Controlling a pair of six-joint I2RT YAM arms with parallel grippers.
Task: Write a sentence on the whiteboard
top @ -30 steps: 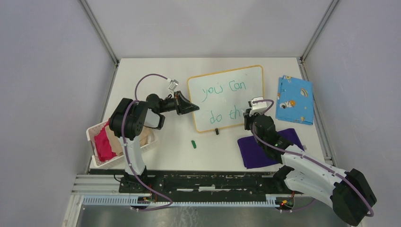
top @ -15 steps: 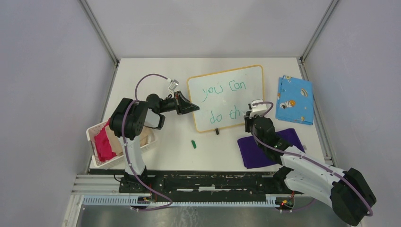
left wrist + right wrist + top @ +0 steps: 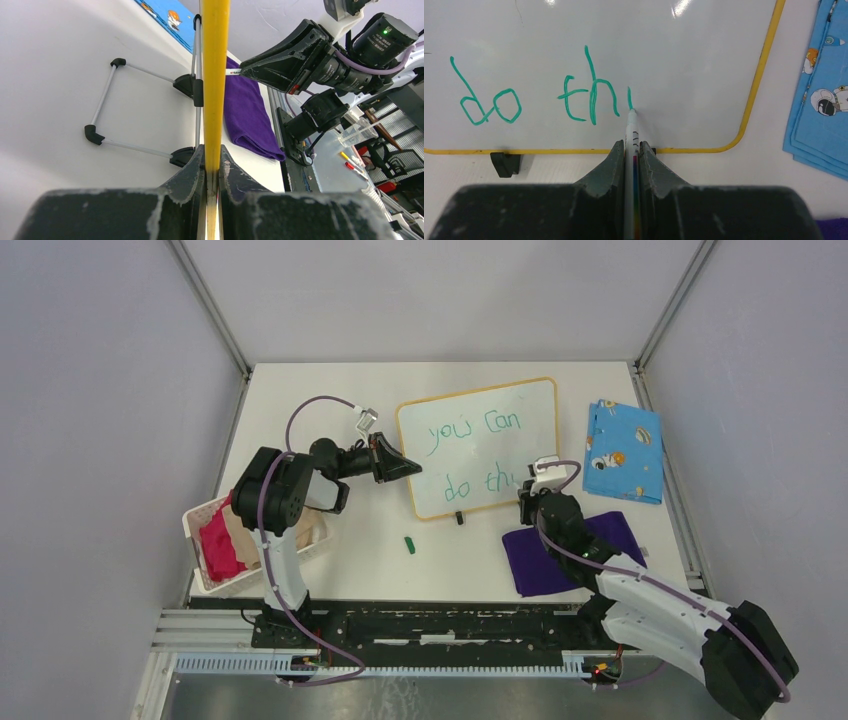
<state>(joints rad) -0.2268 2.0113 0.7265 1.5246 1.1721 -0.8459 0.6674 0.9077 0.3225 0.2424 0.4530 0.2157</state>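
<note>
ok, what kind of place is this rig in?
Likely a robotics lab test cell: white tabletop walled by plain grey panels on aluminium posts, two black-and-white arms bolted to a black mounting rail.

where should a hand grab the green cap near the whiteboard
Across the middle of the green cap, straight down from above: it lies flat on the table, bare surface all round, its length running roughly near-to-far, so close on its long sides.

One whiteboard (image 3: 480, 445) at frame centre, carrying three whole green words (image 3: 470, 430) and a fourth part-written. One marker (image 3: 631, 135). One small green cap (image 3: 409, 544). Two flat cloths at right: blue patterned cloth (image 3: 623, 450), purple cloth (image 3: 570, 555). One white basket (image 3: 190, 525) at left holding two cloths
</note>
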